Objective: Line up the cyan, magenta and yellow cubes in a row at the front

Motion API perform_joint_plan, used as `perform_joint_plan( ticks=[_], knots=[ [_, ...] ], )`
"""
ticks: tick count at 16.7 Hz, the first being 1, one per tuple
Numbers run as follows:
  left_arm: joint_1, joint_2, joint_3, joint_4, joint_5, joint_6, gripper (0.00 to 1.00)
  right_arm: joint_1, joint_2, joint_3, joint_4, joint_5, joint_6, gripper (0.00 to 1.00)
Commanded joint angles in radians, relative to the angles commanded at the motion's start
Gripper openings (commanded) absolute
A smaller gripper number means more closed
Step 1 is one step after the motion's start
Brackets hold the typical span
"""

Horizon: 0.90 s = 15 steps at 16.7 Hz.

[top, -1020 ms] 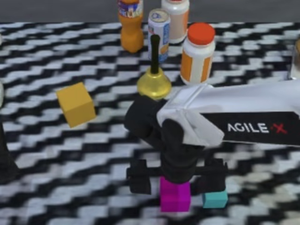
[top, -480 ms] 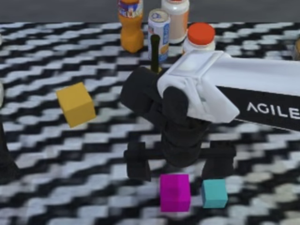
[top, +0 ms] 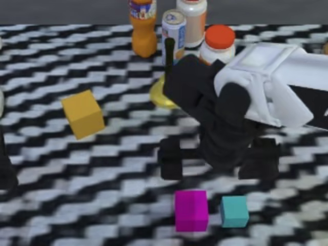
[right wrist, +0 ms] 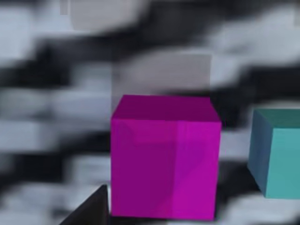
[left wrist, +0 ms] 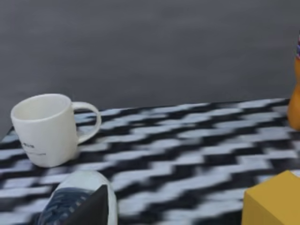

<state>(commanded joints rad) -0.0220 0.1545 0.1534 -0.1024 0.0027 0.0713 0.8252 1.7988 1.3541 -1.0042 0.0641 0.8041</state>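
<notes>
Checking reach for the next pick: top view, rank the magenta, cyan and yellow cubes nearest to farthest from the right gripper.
Right gripper, open, hovers behind the front pair.
1-2. Magenta cube and cyan cube: just in front of it, side by side, magenta to the left; too close to call.
3. Yellow cube: plainly farthest, far out on the table's left, farther back.
</notes>
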Motion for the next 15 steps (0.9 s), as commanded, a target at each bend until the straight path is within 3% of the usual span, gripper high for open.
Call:
perform_joint_plan(
  ticks=[8, 11, 15],
  knots=[
    [-0.073, 0.763, 0.653, -0.414, -0.003, 0.28, 1.0, -0.283, -0.703, -0.488, 0.311, 0.101, -0.314, 1.0],
    [-0.106, 1.122, 0.929, -0.599, -0.003, 0.402, 1.0, -0.42, -1.019, -0.726, 0.458, 0.107, -0.449, 1.0],
    [-0.149, 1.537, 1.263, -0.83, -0.002, 0.554, 1.0, -0.585, -1.366, -1.008, 0.65, 0.079, -0.605, 1.0]
  ],
)
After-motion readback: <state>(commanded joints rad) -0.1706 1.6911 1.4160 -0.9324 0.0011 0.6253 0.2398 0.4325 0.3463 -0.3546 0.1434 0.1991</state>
